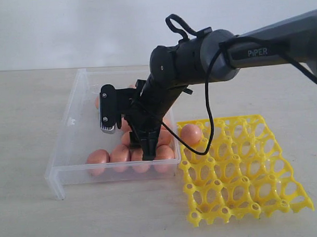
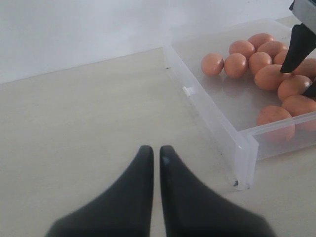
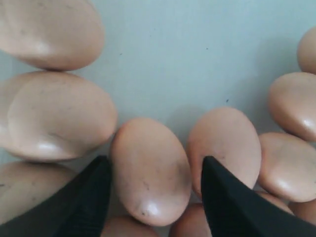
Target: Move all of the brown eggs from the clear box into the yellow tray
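Right hand [image 3: 155, 162] is reaching down into the box [image 1: 68, 134], fingers spread and straddling one egg [image 3: 150, 182] lying on the box floor. It is not pinching yet, as far as I can judge: one finger is looking just against the shell, the other is showing a slight gap. A neighbour egg [image 3: 224, 148] is sitting just outside that second finger, close against the straddled one. More eggs [image 1: 119, 153] are crowding beside and beyond the fingertips. A lone egg [image 1: 191, 134] is already sitting in the tray [image 1: 193, 217], in the corner cell nearest the right hand, and the other cells in view are showing bare, so the task is looking early. Left hand [image 2: 155, 149] is hovering over bare desk [image 1: 26, 206] off to the side of the box, fingers pressed together on nothing. Step in hand, by my judgement, is closing on the straddled egg. Doing it well is calling for four things. Centre the egg so both fingers are meeting it at its widest girth. Close slowly and lightly, since the smooth rounded shell could be slipping out or cracking. Check that the second finger is sliding between egg and neighbour egg, not riding up on the neighbour. Lift straight up past the box wall before swinging toward the tray.
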Robot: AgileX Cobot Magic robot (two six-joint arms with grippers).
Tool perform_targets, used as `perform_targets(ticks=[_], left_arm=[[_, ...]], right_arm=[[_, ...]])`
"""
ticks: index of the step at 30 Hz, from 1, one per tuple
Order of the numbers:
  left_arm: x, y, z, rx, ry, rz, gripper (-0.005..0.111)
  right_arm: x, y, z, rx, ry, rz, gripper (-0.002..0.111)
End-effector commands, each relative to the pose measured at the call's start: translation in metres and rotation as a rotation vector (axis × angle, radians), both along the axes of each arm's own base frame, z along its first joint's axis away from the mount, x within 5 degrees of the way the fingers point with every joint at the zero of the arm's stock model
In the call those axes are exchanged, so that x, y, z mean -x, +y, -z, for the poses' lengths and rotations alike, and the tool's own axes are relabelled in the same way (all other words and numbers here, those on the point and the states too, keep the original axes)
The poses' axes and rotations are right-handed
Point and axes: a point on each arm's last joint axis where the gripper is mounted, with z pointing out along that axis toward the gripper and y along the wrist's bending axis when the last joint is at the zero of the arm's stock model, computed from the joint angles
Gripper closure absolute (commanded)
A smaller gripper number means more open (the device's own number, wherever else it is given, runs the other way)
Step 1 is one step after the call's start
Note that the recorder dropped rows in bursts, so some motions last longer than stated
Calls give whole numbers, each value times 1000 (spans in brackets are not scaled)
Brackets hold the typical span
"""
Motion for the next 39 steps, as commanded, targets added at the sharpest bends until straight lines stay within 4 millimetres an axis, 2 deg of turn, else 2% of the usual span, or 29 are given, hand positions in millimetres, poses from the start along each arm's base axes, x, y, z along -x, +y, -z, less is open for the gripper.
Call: perform_targets(ticks=[1, 9, 12, 16, 20, 24, 32, 35, 39], left_arm=[[0, 0, 1, 11, -2, -7, 103], [0, 0, 1, 11, -2, -7, 103], [0, 0, 1, 11, -2, -7, 103], [0, 0, 1, 11, -2, -7, 103], [0, 0, 1, 11, -2, -7, 103], [0, 0, 1, 11, -2, -7, 103], [0, 0, 1, 11, -2, -7, 103], [0, 0, 1, 11, -2, -7, 103], [0, 0, 1, 11, -2, -7, 103]], right_arm=[[0, 3, 11, -18, 39, 16, 57], [-1, 4, 21, -19, 53, 25, 60], [-1, 4, 21, -29, 54, 33, 77], [-1, 5, 20, -41, 60, 48, 109], [0, 5, 15, -77, 86, 128, 108], [1, 6, -7, -182, 127, 279, 108], [10, 10, -79, -507, 95, 395, 109], [22, -1, -95, -639, 54, 487, 109], [54, -35, -95, -681, -36, 645, 109]])
